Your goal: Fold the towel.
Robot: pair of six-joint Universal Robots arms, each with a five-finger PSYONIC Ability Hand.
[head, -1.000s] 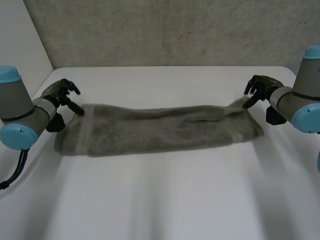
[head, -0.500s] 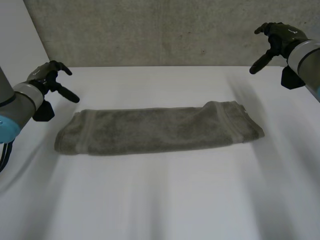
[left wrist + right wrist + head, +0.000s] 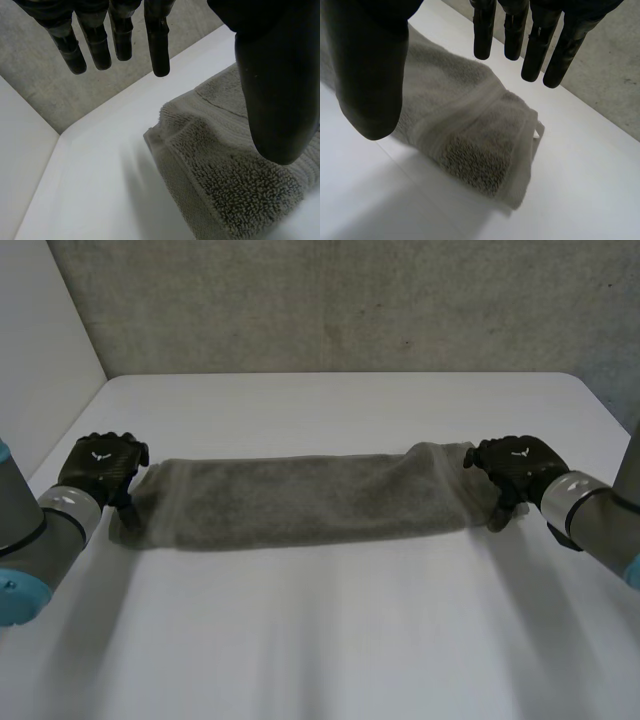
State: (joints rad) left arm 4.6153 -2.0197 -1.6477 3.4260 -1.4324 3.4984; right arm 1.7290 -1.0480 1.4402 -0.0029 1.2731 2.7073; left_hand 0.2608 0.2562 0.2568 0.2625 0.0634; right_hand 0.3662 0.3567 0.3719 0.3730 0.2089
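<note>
The white table [image 3: 330,640] is the widest surface, and it ends at a grey wall [image 3: 330,300] on its far side.

The grey towel [image 3: 300,502] lies on the middle of the table as one long band running left to right. It is flat and doubled over, and its layered thickness can be seen at both short ends in my wrist views. A woven stripe crosses the pile near the right end.

My left arm [image 3: 40,530] comes in from the near left. My right arm [image 3: 590,515] comes in from the near right.

My left hand [image 3: 100,465] is palm down at the towel's left end, and it is open. In the left wrist view the fingers [image 3: 160,40] hang straight over bare table just past the towel's end. The thumb stands well apart from them, over the towel's pile. Nothing is pinched between them.

My right hand [image 3: 515,465] is palm down at the towel's right end, and it is also open. In the right wrist view the fingers [image 3: 535,45] point straight down over the far side of that end. The thumb is spread away over the near side, and the cloth lies loose beneath the gap. I cannot tell whether either palm touches the cloth.
</note>
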